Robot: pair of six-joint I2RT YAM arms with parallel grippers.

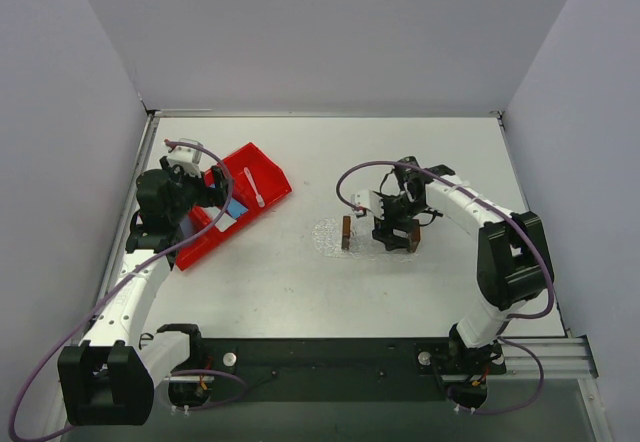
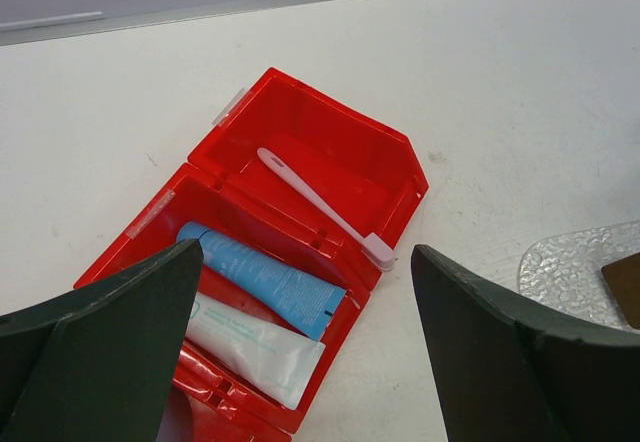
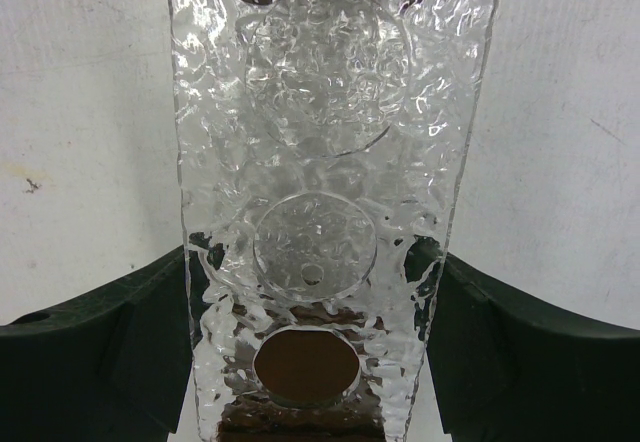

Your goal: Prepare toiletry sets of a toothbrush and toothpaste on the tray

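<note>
From above, the left gripper (image 1: 205, 190) hung over the near half of the red bin (image 1: 268, 165), which sat at an angle on the left side of the table (image 1: 300, 292). Its jaws stood spread, holding nothing. The toothbrush (image 1: 252, 187) lay in the bin's far half, and a blue toothpaste tube (image 1: 226, 218) showed in the half beside the gripper. Near the middle of the table, well apart from the bin, the right gripper (image 1: 395, 230) was lowered over the tray (image 1: 372, 244), between the tray's two brown blocks (image 1: 346, 232).

In the left wrist view, the wide-open fingers (image 2: 110, 342) framed the bin (image 2: 300, 92). The toothbrush (image 2: 320, 207) lay diagonally in the far compartment, its head resting on the divider. The blue toothpaste tube (image 2: 265, 277) and a white toothpaste tube (image 2: 255, 347) lay side by side, touching, in the near compartment. One brown block (image 2: 625, 284) showed at the right edge.

In the right wrist view, the bubbly clear tray (image 3: 315, 142) ran lengthwise between the dark fingers (image 3: 100, 352), which pressed against both of its long sides, gripping it. It rested on the table (image 3: 90, 112), with no toothbrush or toothpaste on it.
</note>
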